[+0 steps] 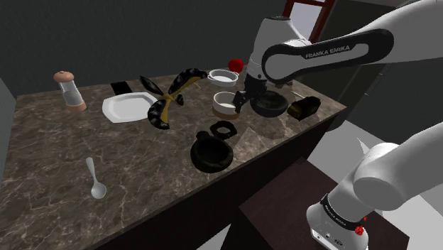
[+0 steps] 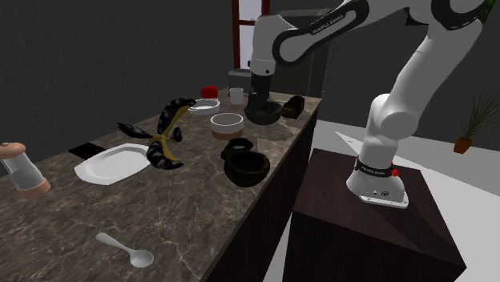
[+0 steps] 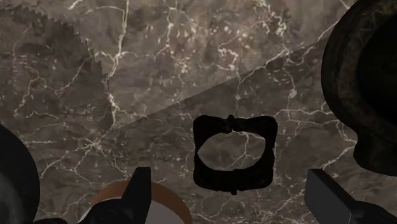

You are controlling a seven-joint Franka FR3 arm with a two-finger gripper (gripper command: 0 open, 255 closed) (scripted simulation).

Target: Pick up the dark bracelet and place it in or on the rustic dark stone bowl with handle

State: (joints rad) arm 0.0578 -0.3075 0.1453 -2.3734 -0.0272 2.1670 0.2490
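The dark bracelet lies flat on the marble counter, a black ring with squared corners. Right beside it, toward the counter's front edge, stands the dark stone bowl with handle. My black gripper hangs open above the counter, higher than the bracelet and a little behind it. In the wrist view the bracelet lies just ahead of the gap between the two fingers, untouched. Nothing is held.
A tan-rimmed bowl and a dark round bowl stand close under the hand. Also on the counter are a white bowl, a red object, a banana, a white plate, a shaker, a spoon and a dark box.
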